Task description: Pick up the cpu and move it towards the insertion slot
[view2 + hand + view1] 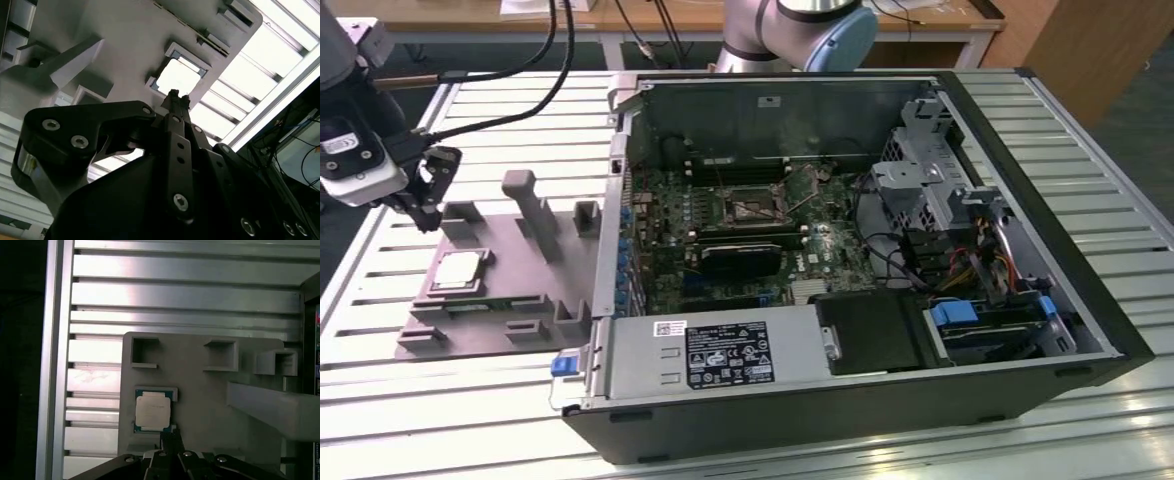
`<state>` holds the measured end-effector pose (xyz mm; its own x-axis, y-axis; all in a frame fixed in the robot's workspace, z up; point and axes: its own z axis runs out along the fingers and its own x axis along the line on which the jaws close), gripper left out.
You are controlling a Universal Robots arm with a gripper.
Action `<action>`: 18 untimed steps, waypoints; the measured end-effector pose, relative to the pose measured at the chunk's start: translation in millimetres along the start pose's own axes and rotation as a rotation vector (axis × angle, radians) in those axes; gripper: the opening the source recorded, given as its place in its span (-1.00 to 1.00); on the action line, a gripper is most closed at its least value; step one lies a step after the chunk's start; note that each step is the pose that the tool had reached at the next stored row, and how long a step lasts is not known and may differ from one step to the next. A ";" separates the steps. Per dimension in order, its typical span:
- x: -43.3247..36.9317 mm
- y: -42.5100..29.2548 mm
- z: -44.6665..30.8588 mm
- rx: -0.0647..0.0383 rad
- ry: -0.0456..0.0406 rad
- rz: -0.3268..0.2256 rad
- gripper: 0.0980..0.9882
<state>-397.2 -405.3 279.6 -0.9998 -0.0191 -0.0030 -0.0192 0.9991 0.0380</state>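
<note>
The cpu [460, 270], a flat square chip with a silvery top, lies in a recess of the grey plastic fixture [520, 255] on the exterior view's left. My gripper [427, 218] hangs just above the fixture's far corner, a little behind the cpu and not touching it. In both wrist views the cpu [181, 76] [152, 410] sits just beyond the fingertips [175, 96] [170, 437], which are pressed together with nothing between them. The insertion slot [750, 205], a silvery-framed socket with a dark centre, is on the motherboard inside the open computer case.
The open computer case [1067, 250] fills the middle and the exterior view's right, with its metal side wall [616, 190] standing between fixture and motherboard. A tall grey post [520, 205] rises from the fixture near the gripper. Everything rests on a slatted aluminium table [480, 110].
</note>
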 end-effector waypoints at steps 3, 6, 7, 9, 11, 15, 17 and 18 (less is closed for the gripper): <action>2.2 -0.2 5.3 0.000 -0.0002 0.000 -0.99; 5.4 -0.3 10.8 0.000 -0.0009 -0.001 -0.99; 6.6 -0.4 12.7 0.000 -0.0013 -0.001 -0.99; 8.7 -0.5 16.2 0.000 -0.0016 -0.001 -0.99; 10.3 -0.6 19.9 0.000 -0.0021 -0.001 -0.99; 12.4 -0.8 26.0 0.000 -0.0091 -0.001 -0.99; 14.0 -0.9 29.3 0.000 -0.0113 -0.001 -0.99; 14.8 -0.9 31.1 0.000 -0.0117 -0.001 -0.99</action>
<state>-411.9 -405.3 248.4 -0.9997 -0.0199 -0.0148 -0.0204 0.9991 0.0378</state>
